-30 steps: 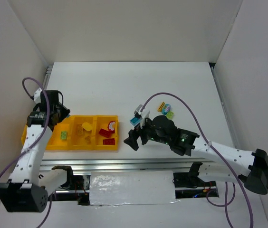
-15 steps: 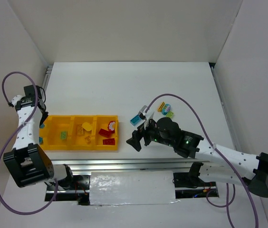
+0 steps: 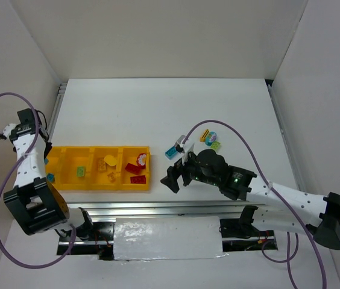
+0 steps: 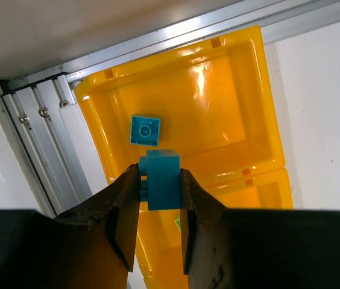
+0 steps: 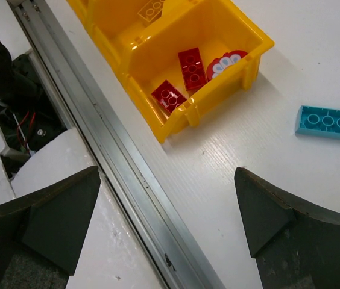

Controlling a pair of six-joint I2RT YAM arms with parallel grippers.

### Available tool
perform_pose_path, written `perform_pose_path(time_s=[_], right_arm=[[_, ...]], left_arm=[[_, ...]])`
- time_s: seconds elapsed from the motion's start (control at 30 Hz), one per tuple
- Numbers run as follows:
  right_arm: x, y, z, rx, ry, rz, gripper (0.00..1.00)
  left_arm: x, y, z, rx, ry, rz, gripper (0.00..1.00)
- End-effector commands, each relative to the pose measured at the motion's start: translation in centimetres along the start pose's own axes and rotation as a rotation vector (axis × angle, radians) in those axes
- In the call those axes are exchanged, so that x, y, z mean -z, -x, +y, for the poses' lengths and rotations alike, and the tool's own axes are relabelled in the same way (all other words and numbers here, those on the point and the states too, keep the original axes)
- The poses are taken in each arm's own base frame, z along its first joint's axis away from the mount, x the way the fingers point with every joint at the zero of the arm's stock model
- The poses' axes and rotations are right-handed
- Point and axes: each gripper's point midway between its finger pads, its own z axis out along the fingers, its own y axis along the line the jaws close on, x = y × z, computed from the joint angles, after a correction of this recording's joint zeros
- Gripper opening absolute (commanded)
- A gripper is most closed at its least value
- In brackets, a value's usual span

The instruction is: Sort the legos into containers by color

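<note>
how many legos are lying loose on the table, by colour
teal lego: 1
yellow lego: 1
green lego: 1
pale striped piece, colour unclear: 1
total: 4

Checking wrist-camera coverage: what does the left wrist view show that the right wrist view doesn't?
Left wrist only: the left gripper shut on a teal-blue brick, over a compartment holding a second teal-blue brick. Right wrist only: the open right gripper, red bricks in the end compartment, a long teal-blue brick on the table. Both: the yellow tray.
</note>
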Motion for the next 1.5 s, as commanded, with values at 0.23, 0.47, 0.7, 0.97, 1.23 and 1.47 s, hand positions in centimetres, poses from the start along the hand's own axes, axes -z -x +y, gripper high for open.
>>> perform_pose_path(time_s=[0.23, 0.47, 0.7, 0.97, 1.23, 1.47], right_arm=[[-0.7, -0.4, 0.5, -0.032, 0.022, 0.028, 1.0], [-1.5, 0.2, -1.5, -0.199, -0.132, -0.015, 1.0], [-3.4, -0.8, -8.0, -0.464, -0.645, 0.051, 1.0], [-7.2, -2.5, -12.6, -0.602, -0.937, 0.166, 1.0], [-10.6, -5.1, -17.0, -0.78, -1.01, 0.152, 0.98], [-12.4, -7.5, -19.3, -0.79, -1.043, 0.22, 0.88]], left_arm=[[-2.4, -0.2, -0.7, 0.035, -0.086, 0.11, 1.0], [-0.6, -0.2, -1.9, 0.014, -0.208, 0.078, 1.0], [7.3, -2.3, -5.9, -0.183, -0.444, -0.085, 1.0], [14.2, -8.3, -7.5, -0.383, -0.828, -0.107, 0.99], [18.1, -10.3, -7.5, -0.476, -0.949, -0.154, 0.99], [18.7, -11.7, -8.2, -0.534, -1.011, -0.112, 1.0]])
